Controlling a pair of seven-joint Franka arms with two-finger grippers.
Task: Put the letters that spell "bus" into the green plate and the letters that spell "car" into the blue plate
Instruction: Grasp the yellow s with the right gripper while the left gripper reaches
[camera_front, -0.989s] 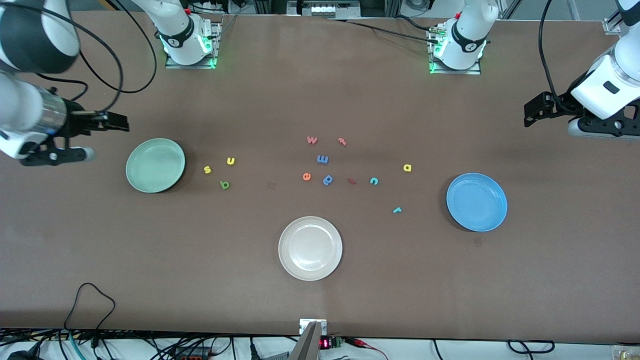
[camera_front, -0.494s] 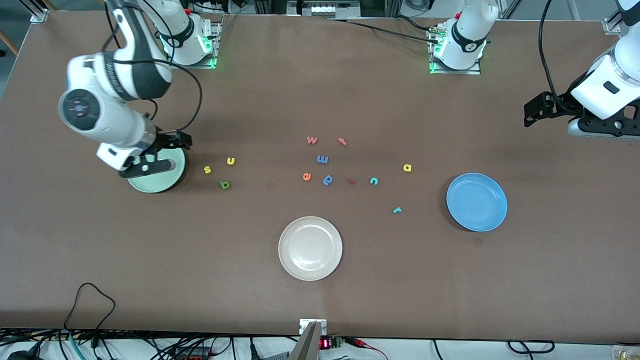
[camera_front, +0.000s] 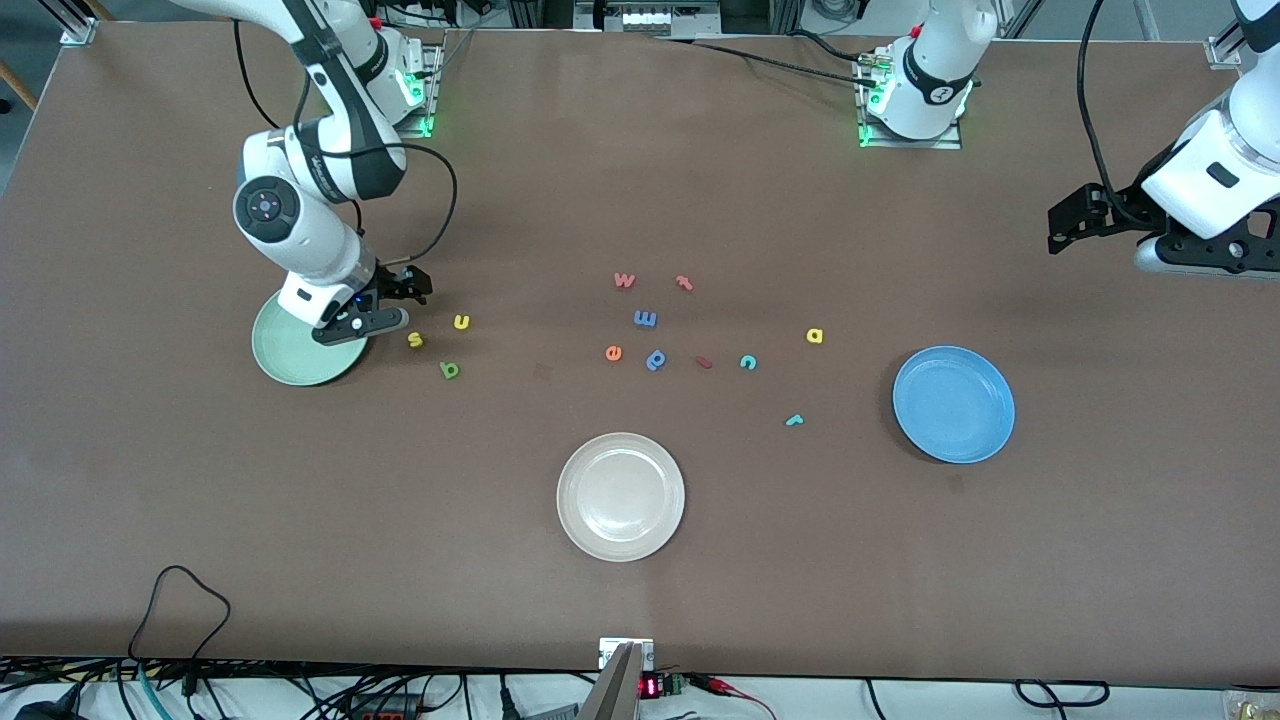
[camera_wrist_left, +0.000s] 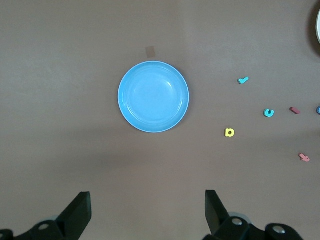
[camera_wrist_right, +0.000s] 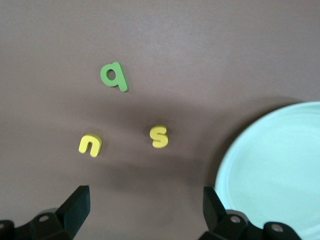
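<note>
The yellow "s" (camera_front: 415, 340), yellow "u" (camera_front: 461, 321) and green "b" (camera_front: 449, 370) lie on the table beside the green plate (camera_front: 285, 355). My right gripper (camera_front: 385, 300) hangs open and empty over that plate's rim, close to the "s" (camera_wrist_right: 159, 136); the "u" (camera_wrist_right: 90, 145) and "b" (camera_wrist_right: 114, 76) also show in its wrist view. The teal "c" (camera_front: 747, 362), yellow "a" (camera_front: 814, 336) and teal "r" (camera_front: 794, 420) lie near the blue plate (camera_front: 953, 404). At its end of the table my left gripper (camera_front: 1080, 222) waits open, high above the blue plate (camera_wrist_left: 153, 96).
A white plate (camera_front: 620, 496) sits nearer the front camera, mid-table. Other letters lie in the middle: pink "w" (camera_front: 624, 280), pink "t" (camera_front: 684, 283), blue "m" (camera_front: 645, 319), orange "e" (camera_front: 613, 353), blue "p" (camera_front: 656, 359) and a red piece (camera_front: 703, 362).
My right arm has swung in from its end of the table and come down over the green plate's rim, toward the "s". The left arm has not moved.
</note>
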